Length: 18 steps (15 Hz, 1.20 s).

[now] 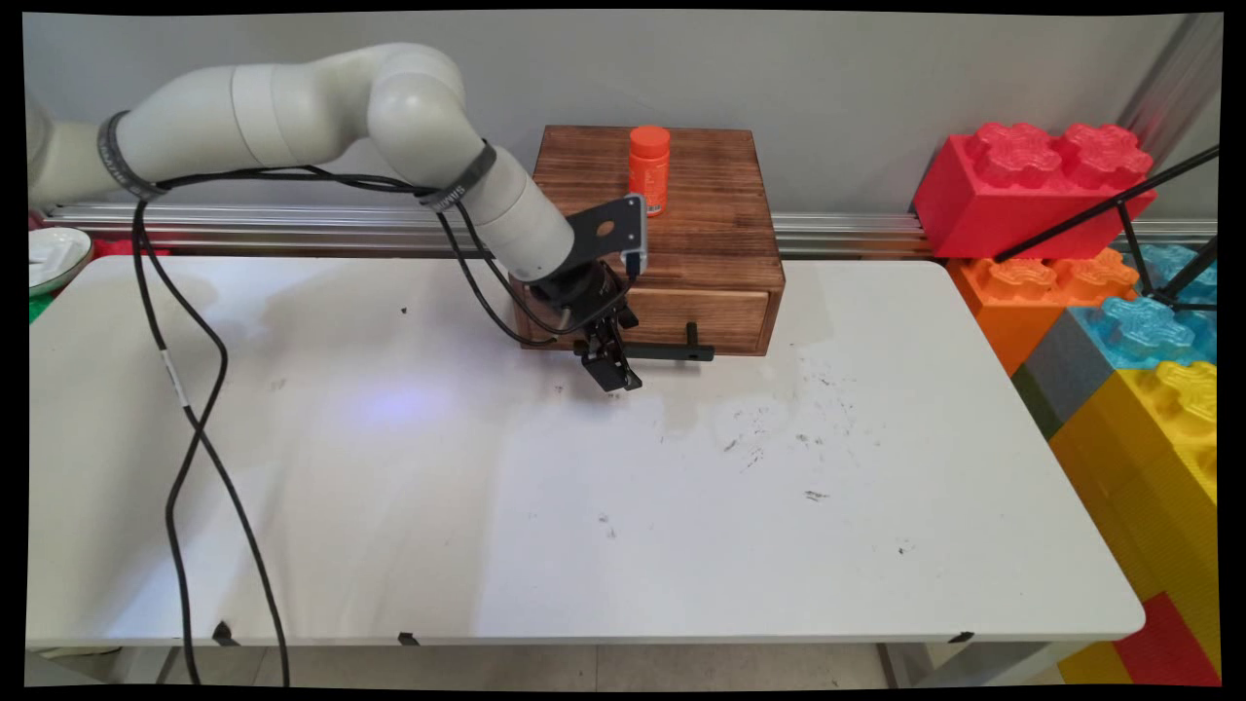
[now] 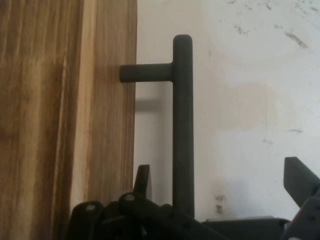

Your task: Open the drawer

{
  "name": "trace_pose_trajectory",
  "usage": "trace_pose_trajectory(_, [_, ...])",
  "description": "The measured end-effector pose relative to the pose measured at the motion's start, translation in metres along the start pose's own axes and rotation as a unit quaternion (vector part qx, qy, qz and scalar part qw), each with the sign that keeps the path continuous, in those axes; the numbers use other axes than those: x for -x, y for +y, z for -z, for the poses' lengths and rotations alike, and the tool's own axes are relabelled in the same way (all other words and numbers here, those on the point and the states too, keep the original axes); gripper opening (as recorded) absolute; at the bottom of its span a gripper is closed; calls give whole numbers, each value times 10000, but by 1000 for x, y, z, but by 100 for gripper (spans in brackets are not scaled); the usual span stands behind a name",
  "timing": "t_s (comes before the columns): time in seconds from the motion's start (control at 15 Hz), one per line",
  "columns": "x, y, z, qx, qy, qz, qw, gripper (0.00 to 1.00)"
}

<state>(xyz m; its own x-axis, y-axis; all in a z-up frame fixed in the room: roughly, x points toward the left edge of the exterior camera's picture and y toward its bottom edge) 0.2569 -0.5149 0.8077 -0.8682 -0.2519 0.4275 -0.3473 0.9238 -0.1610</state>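
Your gripper is spread wide around the drawer's black bar handle, one finger on each side; the bar runs parallel to the wooden drawer front.

A wooden drawer box stands at the far edge of the white tabletop, toward 12 o'clock, against the grey wall. Its drawer front carries a black bar handle on 2 short posts; the hand view shows the bar apart from the wood. An orange bottle stands upright on the box's top. At 3 o'clock, beyond the tabletop's edge, large toy bricks are stacked: red, orange, blue, yellow. At 9 o'clock a white dish shows partly. Dark scuffs mark the tabletop.
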Motion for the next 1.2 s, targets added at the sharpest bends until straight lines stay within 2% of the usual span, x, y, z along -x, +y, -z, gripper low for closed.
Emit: trace_pose_trajectory(1.2, [2, 6, -35, 68, -19, -16, 10000, 100])
